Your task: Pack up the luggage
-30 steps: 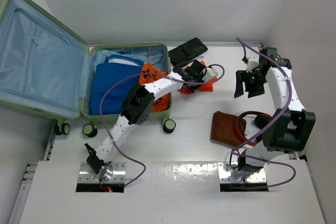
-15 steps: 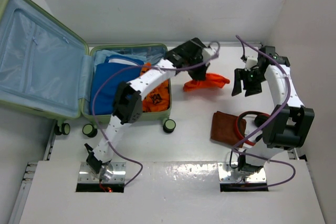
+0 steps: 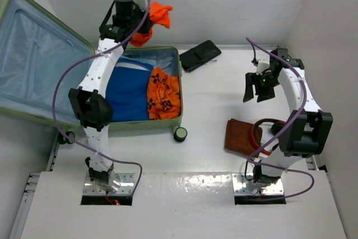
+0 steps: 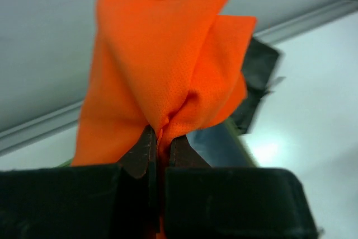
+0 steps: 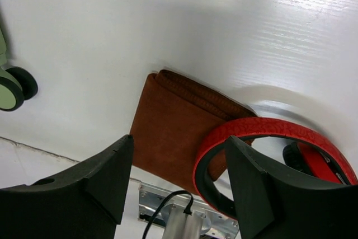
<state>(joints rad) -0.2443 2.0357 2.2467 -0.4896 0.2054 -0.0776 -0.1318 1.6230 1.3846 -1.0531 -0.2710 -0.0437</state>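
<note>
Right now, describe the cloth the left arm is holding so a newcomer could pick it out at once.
Start at the big pale-green luggage lying open on the left. Above its far edge the left gripper pinches a plain orange cloth in the air. The orange printed cloth inside the case lies crumpled and bears a dark pattern; this one has none.

A lab booth: white walls (image 3: 224,4), robot arms (image 3: 100,71) bolted to table (image 3: 212,110)

We see the pale-green hard-shell suitcase (image 3: 39,65) at left, blue cloth (image 3: 131,90) and orange patterned cloth (image 3: 165,96) in it, red headband (image 5: 257,126) on brown folded cloth (image 5: 168,132) at right
</note>
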